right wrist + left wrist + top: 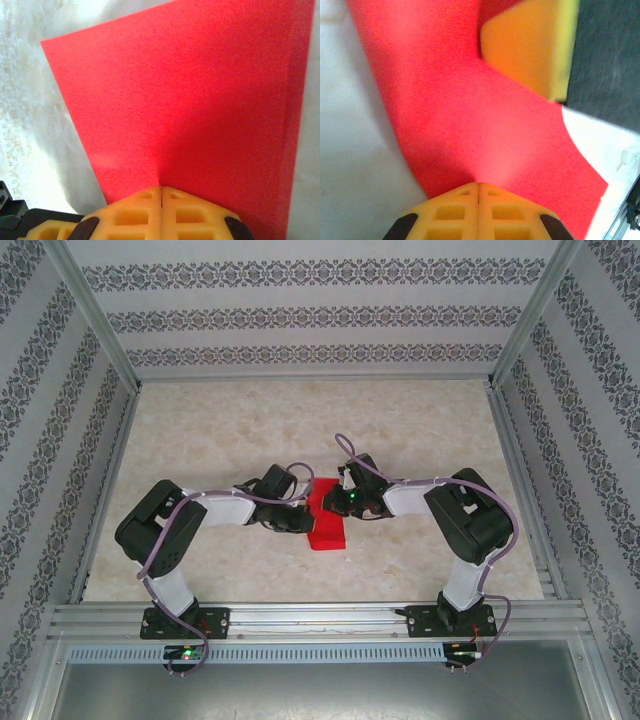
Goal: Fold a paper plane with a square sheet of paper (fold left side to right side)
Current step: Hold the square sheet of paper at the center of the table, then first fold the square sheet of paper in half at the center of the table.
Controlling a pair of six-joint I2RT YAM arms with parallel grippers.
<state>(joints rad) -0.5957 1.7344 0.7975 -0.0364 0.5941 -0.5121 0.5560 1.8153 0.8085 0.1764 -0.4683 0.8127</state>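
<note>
Table [220, 440]: pale marble.
Square sheet of paper [328, 535]: mid-table, narrow red strip, long axis near-to-far, between both claws.
Left claw [478, 186]: clenched, tips pressing the red.
Right claw [161, 189]: clenched too, tips on it.

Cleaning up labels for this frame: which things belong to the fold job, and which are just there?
Job: square sheet of paper; left gripper; right gripper.
Just there: table; patterned walls; metal rail.
</note>
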